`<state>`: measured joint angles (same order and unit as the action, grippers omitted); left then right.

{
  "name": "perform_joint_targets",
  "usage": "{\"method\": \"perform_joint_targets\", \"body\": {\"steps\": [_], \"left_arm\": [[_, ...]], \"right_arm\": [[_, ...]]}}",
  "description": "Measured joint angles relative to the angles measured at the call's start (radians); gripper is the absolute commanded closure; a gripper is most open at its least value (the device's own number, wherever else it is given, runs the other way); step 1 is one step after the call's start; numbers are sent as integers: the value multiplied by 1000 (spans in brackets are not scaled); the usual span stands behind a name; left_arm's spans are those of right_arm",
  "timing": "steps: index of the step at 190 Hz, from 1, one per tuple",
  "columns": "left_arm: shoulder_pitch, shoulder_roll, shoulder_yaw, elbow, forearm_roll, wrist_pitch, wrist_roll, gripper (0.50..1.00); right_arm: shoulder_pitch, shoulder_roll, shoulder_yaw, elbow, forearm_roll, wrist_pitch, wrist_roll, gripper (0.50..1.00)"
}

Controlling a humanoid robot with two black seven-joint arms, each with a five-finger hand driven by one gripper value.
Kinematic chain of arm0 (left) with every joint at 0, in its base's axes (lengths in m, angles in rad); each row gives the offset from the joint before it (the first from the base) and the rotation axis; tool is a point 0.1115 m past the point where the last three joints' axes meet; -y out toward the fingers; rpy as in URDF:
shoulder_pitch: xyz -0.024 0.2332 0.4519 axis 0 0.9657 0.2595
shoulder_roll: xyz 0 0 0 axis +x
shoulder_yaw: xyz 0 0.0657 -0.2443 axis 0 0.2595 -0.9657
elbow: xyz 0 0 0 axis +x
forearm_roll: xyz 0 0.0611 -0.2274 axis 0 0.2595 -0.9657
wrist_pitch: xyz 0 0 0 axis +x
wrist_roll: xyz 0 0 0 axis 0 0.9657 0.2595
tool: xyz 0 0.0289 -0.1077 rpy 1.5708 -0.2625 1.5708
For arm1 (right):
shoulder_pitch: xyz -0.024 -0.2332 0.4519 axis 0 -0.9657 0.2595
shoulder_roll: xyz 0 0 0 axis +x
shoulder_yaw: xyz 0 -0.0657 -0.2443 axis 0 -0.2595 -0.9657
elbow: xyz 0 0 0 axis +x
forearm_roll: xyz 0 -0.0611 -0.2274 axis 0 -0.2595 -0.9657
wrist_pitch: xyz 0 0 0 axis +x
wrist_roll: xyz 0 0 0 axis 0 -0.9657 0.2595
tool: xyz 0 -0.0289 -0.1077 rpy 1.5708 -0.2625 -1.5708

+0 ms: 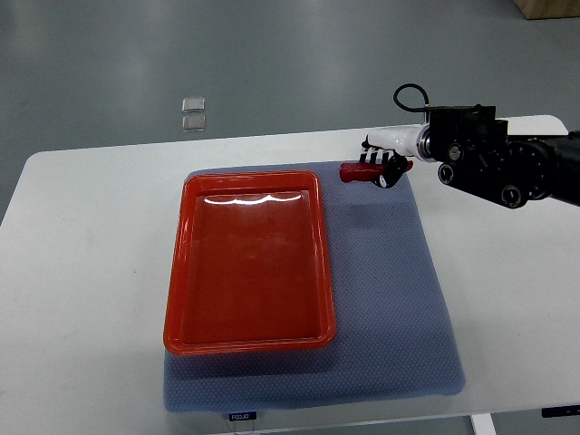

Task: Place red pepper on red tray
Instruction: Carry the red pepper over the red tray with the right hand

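One hand in view, gripping the red pepper (355, 172) beyond the far right corner of the red tray (249, 263).

The right hand (385, 163) enters from the right edge on a black arm (507, 163), its fingers (376, 159) curled over the pepper, which sticks out to the left of the grip. A shadow lies on the blue mat (390, 299) just below it, so the pepper appears to be held slightly above the mat, not resting on it. The tray sits on the mat's left part with nothing in it, near the pepper but not touching it. The mat covers the middle of the white surface (82, 272). Two small clear squares (193, 113) lie on the grey floor (272, 63) beyond the surface's far edge.
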<state>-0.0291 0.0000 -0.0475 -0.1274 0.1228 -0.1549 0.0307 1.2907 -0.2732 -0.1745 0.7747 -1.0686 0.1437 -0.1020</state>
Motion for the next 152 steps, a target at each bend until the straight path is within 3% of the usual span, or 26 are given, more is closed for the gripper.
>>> {"method": "perform_joint_targets", "body": {"steps": [43,77,119,152], "left_arm": [[0,0,0,0,0,0,0,500],[0,0,0,0,0,0,0,500],[0,0,0,0,0,0,0,500],[0,0,0,0,0,0,0,500]], "right_arm": [[73,25,32,31,11,-5,39,1000],[81,117,61,66,12,0,61,1000],[21,253,59,73,-4,-4,66,1000],[-18,272,53,63,-20,-9,65,1000]]}}
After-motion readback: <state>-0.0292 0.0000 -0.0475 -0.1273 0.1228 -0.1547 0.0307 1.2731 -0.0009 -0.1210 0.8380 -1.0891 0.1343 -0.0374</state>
